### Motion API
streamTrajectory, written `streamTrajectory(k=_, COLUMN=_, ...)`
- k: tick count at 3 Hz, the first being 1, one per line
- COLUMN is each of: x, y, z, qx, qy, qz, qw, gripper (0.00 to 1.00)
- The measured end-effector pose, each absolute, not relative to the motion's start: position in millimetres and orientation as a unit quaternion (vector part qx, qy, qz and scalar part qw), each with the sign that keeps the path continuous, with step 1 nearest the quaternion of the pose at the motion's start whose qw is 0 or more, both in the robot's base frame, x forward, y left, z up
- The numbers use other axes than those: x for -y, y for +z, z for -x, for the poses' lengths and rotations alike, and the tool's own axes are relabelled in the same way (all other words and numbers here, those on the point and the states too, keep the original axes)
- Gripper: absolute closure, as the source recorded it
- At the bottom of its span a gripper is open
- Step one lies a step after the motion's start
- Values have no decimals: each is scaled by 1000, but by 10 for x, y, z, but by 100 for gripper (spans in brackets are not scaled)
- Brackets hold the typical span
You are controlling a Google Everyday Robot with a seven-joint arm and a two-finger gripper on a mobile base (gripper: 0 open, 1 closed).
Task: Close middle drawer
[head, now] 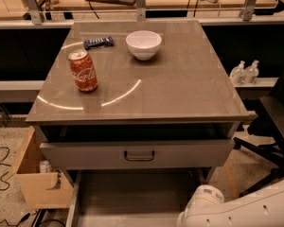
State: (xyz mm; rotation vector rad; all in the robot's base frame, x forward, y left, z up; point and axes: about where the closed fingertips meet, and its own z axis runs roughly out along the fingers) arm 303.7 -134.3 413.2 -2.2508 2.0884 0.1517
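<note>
The middle drawer (132, 197) is pulled far out toward the camera beneath the taller-fronted grey drawer (85, 156), which has a dark loop handle (138, 155). I see the middle drawer's grey floor and its left side wall (73, 197). Its front and handle lie below the frame edge. A white arm segment (236, 211) crosses the bottom right corner, beside the open drawer's right side. The gripper itself is out of view.
On the cabinet top (180, 89) stand a red cola can (83, 71), a white bowl (143, 44) and a dark snack bar (98, 42). An open cardboard box (35, 178) sits on the floor at left. A black office chair (274, 122) is at right, with two bottles (244, 72) on a shelf.
</note>
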Motion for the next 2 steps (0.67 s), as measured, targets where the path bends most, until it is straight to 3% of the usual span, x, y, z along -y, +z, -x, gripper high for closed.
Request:
streamTrajectory(k=1, x=1342, y=4133, z=-3038, qx=-679, qy=49, qz=732, qw=34, gripper=100)
streamTrajectory(k=2, x=1343, y=4132, z=-3038, qx=-679, qy=49, qz=732, qw=34, gripper=82)
